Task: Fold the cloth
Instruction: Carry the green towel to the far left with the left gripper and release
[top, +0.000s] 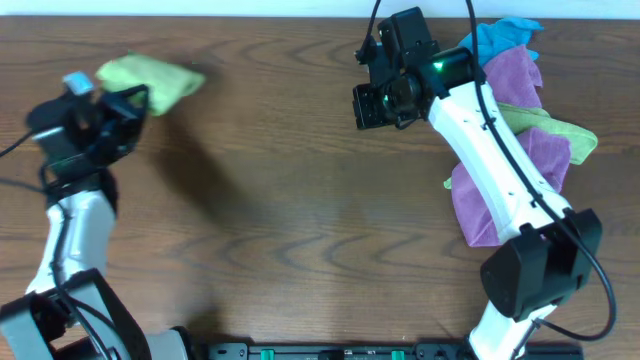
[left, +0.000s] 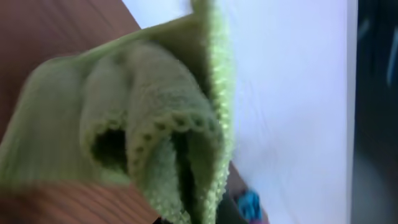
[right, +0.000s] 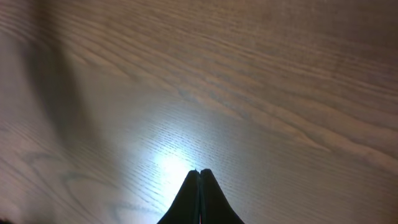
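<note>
The lime-green cloth (top: 152, 78) is bunched at the far left of the wooden table, at the tip of my left gripper (top: 128, 100), which is shut on it. The overhead view is blurred there. In the left wrist view the cloth (left: 155, 124) fills the left and middle of the frame as a crumpled fold, and my fingers are hidden behind it. No white tag shows. My right gripper (top: 372, 105) is shut and empty over bare table at the back centre. Its closed fingertips (right: 200, 172) hover above the wood.
A pile of cloths lies at the back right, partly under my right arm: purple cloths (top: 470, 200), another lime-green cloth (top: 565, 135) and a blue cloth (top: 500, 38). The blue cloth also shows in the left wrist view (left: 250, 205).
</note>
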